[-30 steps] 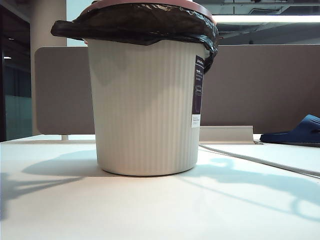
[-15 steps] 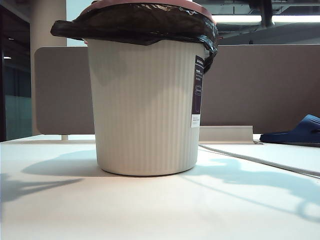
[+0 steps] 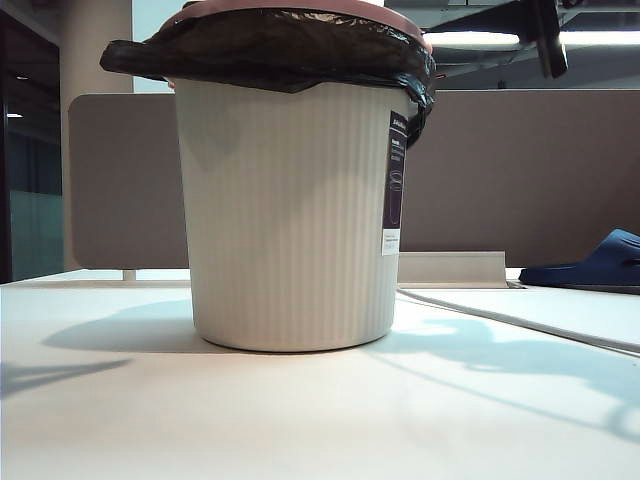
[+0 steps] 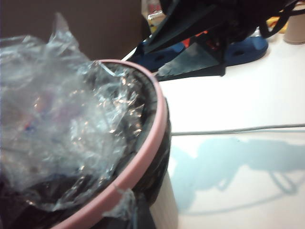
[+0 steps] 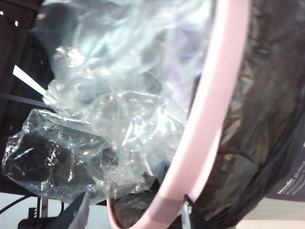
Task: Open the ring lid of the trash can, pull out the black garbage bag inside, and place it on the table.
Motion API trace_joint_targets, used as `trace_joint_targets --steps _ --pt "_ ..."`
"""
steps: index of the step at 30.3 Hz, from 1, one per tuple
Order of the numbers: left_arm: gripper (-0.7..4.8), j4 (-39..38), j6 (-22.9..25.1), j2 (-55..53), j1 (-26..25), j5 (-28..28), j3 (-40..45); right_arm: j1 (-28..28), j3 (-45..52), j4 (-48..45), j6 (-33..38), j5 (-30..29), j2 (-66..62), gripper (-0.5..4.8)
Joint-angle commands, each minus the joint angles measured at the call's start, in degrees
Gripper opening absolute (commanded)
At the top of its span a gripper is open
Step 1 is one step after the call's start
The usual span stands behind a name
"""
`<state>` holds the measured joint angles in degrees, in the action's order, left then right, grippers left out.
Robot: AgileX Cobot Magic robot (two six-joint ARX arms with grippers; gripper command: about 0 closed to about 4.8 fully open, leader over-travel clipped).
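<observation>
The cream ribbed trash can stands mid-table. The pink ring lid sits on its rim over the folded-out black garbage bag. My right gripper is open at the rim, with one finger inside and one outside the ring lid, not touching it. In the left wrist view the right gripper hangs over the far rim. My left gripper is at the near rim by the ring lid and bag; its fingers do not show clearly.
Crumpled clear plastic fills the can's mouth. A dark blue slipper lies at the back right, and a thin cable runs across the table. A brown-grey partition closes the back. Part of the right arm shows at the upper right.
A dark part of the right arm has come into the exterior view at the top right and moved lower. The arm shadows on the table have shifted. The can, ring and bag have not moved.
</observation>
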<state>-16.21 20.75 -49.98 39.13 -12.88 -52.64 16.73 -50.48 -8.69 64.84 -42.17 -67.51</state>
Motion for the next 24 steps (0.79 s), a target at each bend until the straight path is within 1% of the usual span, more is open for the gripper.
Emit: trace_joint_targets --steps 1,8,24 --pt "-0.06 0.37 -0.11 0.11 0.02 0.2 -0.17 -1.16 -0.72 -2.51 -0.28 -2.58 1.09 2.43" --pt "-0.06 0.42 0.04 0.11 0.02 0.17 -0.17 -1.77 -0.72 -0.81 -0.87 -2.36 2.05 2.43" --pt "-0.06 -0.48 -0.17 0.28 0.02 0.02 -0.17 -1.77 -0.61 3.02 -3.72 1.77 2.01 2.43"
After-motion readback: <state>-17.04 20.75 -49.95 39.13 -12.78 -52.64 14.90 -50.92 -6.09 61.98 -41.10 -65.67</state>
